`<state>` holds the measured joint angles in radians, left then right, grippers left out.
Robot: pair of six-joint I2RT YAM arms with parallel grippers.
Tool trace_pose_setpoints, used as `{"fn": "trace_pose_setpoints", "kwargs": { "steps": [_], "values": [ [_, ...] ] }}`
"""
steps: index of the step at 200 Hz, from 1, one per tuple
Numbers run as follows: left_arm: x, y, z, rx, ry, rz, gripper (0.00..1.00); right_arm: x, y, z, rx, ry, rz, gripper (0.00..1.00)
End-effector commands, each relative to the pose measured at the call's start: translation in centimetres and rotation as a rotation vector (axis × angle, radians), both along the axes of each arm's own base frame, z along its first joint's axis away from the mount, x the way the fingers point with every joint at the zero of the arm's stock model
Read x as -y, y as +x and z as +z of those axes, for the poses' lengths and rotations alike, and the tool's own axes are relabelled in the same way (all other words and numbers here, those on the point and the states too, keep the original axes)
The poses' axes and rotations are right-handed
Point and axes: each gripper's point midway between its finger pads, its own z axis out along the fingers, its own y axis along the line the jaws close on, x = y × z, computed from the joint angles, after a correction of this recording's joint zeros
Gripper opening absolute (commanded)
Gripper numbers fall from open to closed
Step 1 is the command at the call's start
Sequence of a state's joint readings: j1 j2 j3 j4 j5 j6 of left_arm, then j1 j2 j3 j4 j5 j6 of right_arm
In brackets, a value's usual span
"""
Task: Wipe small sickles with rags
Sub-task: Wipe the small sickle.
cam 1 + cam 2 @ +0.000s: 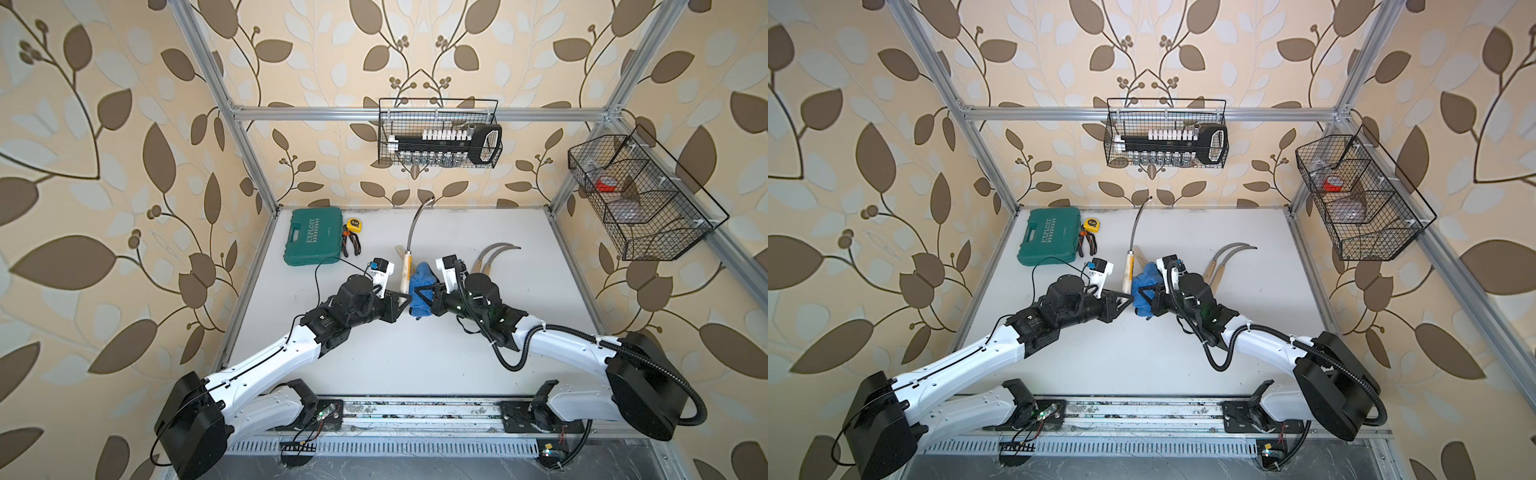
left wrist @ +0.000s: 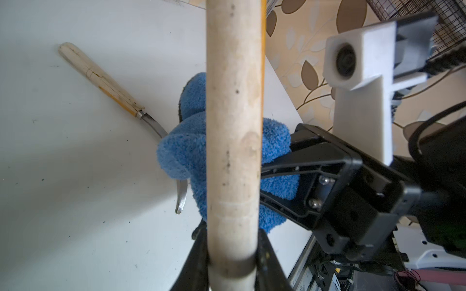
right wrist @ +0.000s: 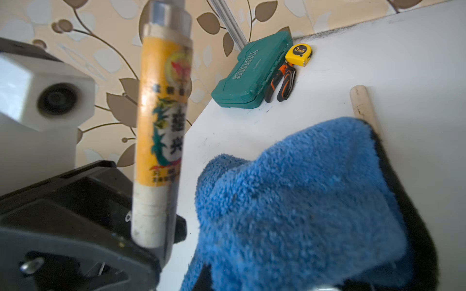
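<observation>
My left gripper (image 1: 400,297) is shut on the pale wooden handle of one small sickle (image 1: 405,269), held off the table with its curved grey blade (image 1: 417,222) reaching toward the back wall. In the left wrist view that handle (image 2: 233,126) fills the middle, clamped between the black fingers (image 2: 199,254). Right beside it, my right gripper (image 1: 420,294) is shut on the blue rag (image 1: 420,276), which bunches over its fingers (image 3: 302,201). Another sickle (image 2: 100,83) lies on the table partly under the rag. Two more sickles (image 1: 494,254) lie side by side to the right.
A green tool case (image 1: 312,237), orange-handled pliers (image 1: 351,245) and a yellow tape measure (image 1: 354,224) sit at the back left. A wire basket (image 1: 440,164) with a socket set hangs on the back wall. Another wire basket (image 1: 648,232) hangs on the right frame.
</observation>
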<state>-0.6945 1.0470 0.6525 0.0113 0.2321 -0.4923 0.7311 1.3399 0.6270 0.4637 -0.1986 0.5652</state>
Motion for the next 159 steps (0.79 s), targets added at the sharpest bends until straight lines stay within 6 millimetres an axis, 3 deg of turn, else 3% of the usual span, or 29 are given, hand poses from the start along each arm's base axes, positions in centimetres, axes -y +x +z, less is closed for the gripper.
{"fn": "trace_pose_setpoints", "kwargs": {
  "steps": [1, 24, 48, 79, 120, 138, 159],
  "values": [
    [0.0, 0.1, -0.3, 0.032, 0.020, -0.007, 0.00, -2.0, -1.3, 0.2, 0.007, 0.029, 0.071, 0.00],
    [0.3, -0.3, -0.5, 0.025, 0.030, -0.030, 0.00, -3.5, -1.6, -0.1, -0.005, 0.022, 0.114, 0.00],
    [0.4, -0.5, -1.1, 0.026, 0.045, -0.031, 0.00, -3.5, -0.8, 0.0, 0.001, 0.019, 0.089, 0.00],
    [0.4, -0.4, -1.8, 0.005, 0.064, -0.025, 0.00, -3.4, 0.4, 2.3, 0.019, 0.058, 0.091, 0.00],
    [0.5, -0.3, -2.5, 0.000, 0.074, -0.026, 0.00, -1.8, 2.9, 5.8, 0.070, 0.069, 0.026, 0.00],
    [0.5, -0.3, -2.6, -0.005, 0.078, -0.023, 0.00, -1.9, 3.1, 6.5, 0.086, 0.055, 0.028, 0.00],
    [0.7, -0.3, -2.5, -0.004, 0.074, -0.033, 0.00, -1.7, 3.1, 5.8, 0.090, 0.036, 0.024, 0.00]
  ]
}}
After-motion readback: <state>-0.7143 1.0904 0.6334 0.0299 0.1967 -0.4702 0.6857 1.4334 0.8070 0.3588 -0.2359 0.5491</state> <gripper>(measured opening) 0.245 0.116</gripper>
